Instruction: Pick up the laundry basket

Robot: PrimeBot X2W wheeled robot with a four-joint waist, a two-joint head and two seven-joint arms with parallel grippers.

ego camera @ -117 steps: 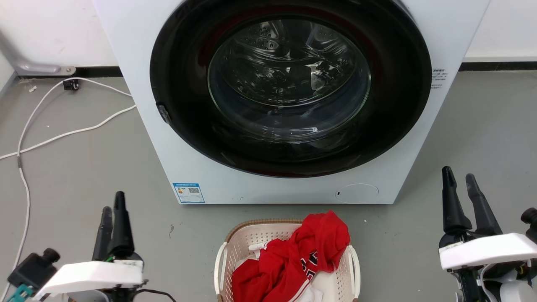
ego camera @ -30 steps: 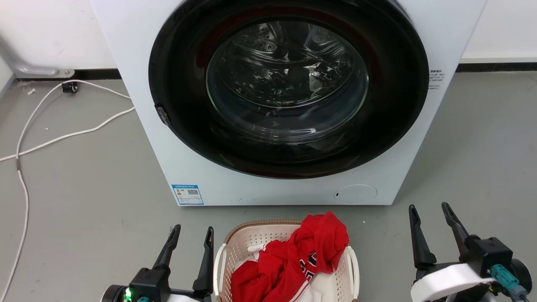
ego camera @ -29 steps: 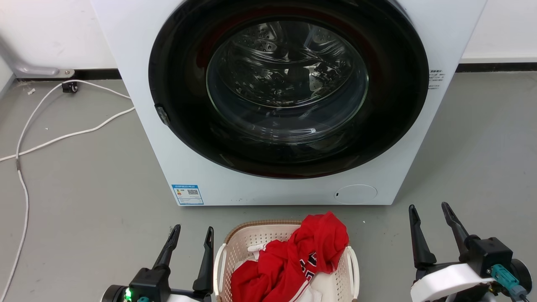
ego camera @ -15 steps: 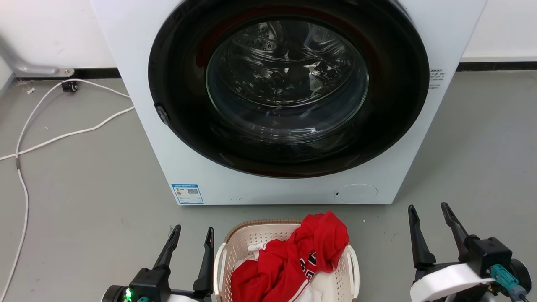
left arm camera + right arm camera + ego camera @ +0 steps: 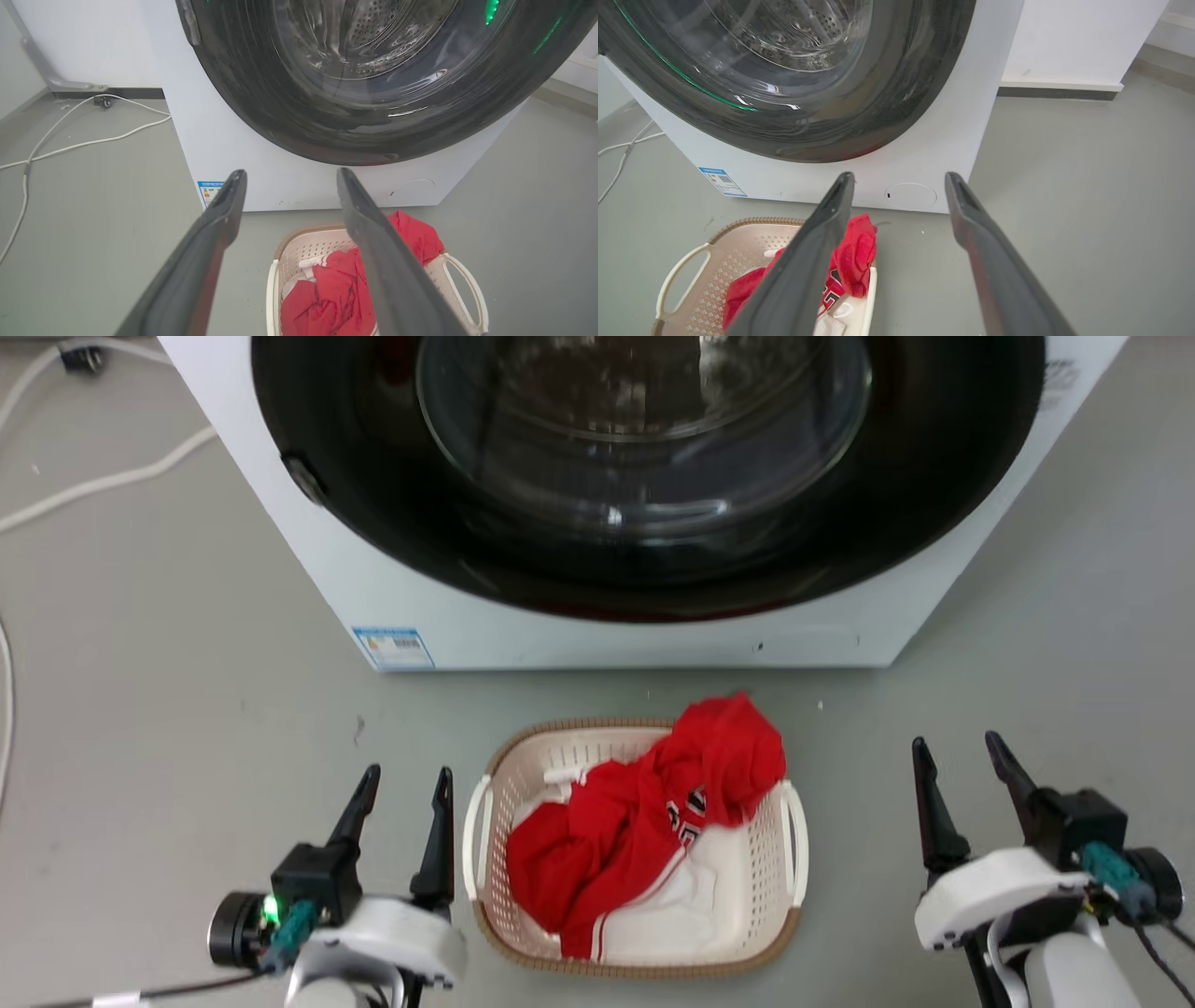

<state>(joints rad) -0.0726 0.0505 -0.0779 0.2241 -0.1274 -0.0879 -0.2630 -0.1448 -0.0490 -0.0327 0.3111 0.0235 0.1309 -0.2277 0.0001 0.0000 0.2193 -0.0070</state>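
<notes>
Plainly, the laundry basket (image 5: 761,887) sits on the floor (image 5: 187,709) just before the washer (image 5: 653,639); the left hand (image 5: 408,775), released and empty, stands just beside its left handle (image 5: 471,840), while the right hand (image 5: 957,742), likewise released, lies well apart rightward

Laundry basket (image 5: 731,249) left of spread jaws

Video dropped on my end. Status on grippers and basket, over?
Left gripper open, close beside laundry basket. Right gripper open, apart from it. Basket on floor before washer, red garment inside. Nothing between grippers and handles.
</notes>
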